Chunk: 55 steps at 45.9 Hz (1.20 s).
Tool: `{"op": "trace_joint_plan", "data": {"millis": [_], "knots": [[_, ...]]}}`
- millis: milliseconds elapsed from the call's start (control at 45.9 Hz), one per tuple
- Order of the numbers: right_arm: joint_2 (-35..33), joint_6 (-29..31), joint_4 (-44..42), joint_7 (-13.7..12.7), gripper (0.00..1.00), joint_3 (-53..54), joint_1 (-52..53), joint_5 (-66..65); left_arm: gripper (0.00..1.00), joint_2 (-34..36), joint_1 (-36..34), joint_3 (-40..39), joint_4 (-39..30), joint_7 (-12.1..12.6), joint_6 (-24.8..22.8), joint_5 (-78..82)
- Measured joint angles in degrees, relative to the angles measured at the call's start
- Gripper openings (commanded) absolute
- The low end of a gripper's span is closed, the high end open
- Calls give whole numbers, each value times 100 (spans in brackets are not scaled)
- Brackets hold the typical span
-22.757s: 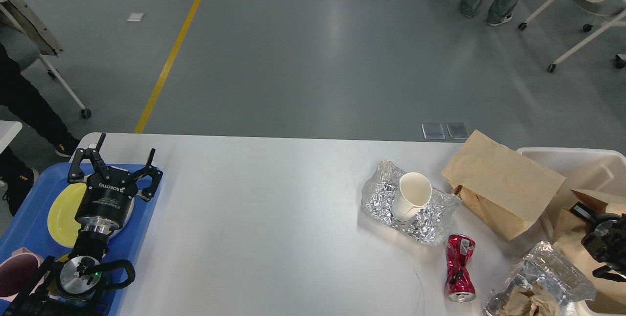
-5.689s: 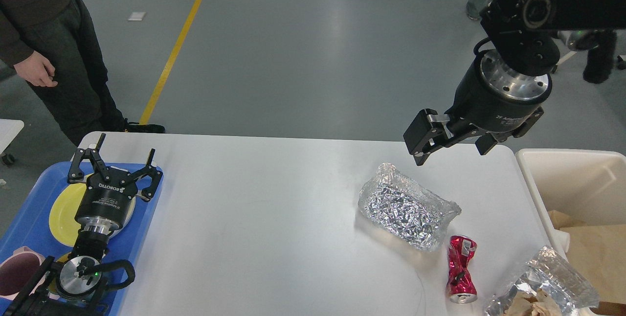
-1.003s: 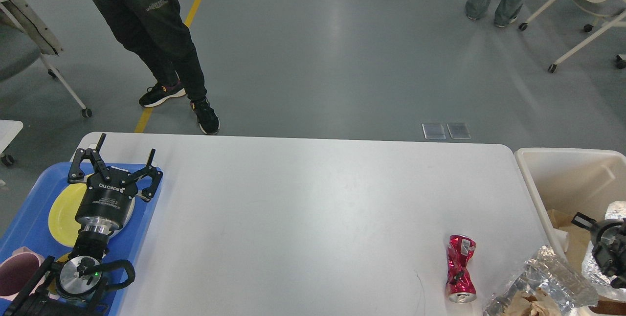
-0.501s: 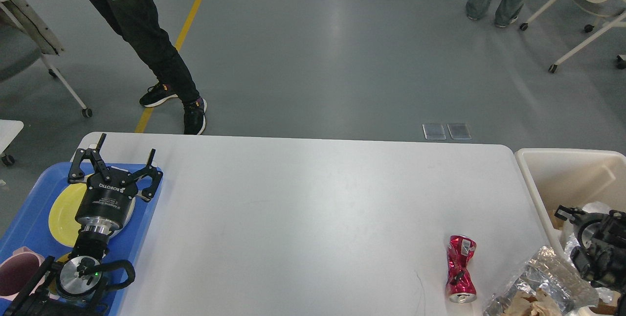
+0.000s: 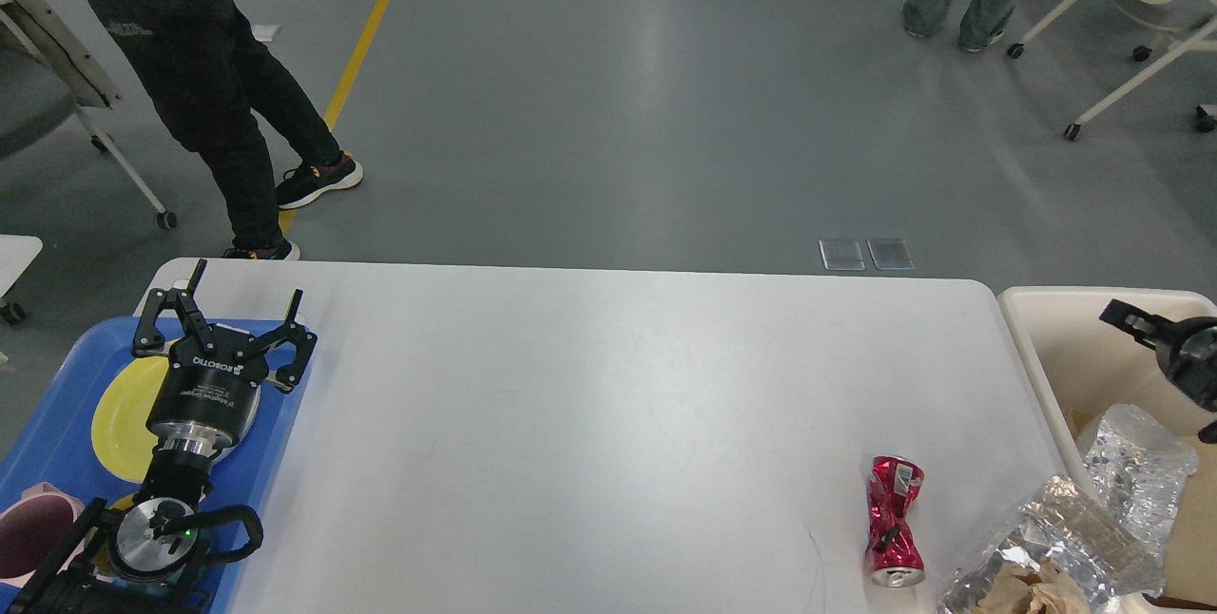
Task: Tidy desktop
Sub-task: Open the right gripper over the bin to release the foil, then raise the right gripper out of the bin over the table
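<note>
The white desktop (image 5: 608, 424) fills the lower view. A crushed red can (image 5: 894, 524) lies near its front right. Beside the can, at the corner, sits a crumpled foil wrapper with brown paper in it (image 5: 1041, 557). Another foil wrapper (image 5: 1136, 471) lies inside the cream bin (image 5: 1032, 338) off the table's right end. My right gripper (image 5: 1165, 343) hovers over the bin, apart from that foil and cut off by the view's edge; parts of both fingers show. My left gripper (image 5: 245, 283) stands open and holds nothing over the blue tray (image 5: 280, 443).
The tray at the left holds a yellow plate (image 5: 116, 419) and a pink bowl (image 5: 24, 538). A person in dark trousers (image 5: 204, 72) stands just beyond the table's far left corner. Wheeled chairs (image 5: 1141, 15) and other legs are farther off at the back right.
My right gripper has risen from low in the bin, and the foil wrapper now lies free inside it. The person has walked left. The left arm has not moved.
</note>
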Motion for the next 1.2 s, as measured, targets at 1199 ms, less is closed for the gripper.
{"op": "trace_joint_plan", "data": {"millis": [1199], "knots": [[1433,4408,7478,-351,85,-1029,8250,-677,96,0,0,-9,-1,-9,0,1]]}}
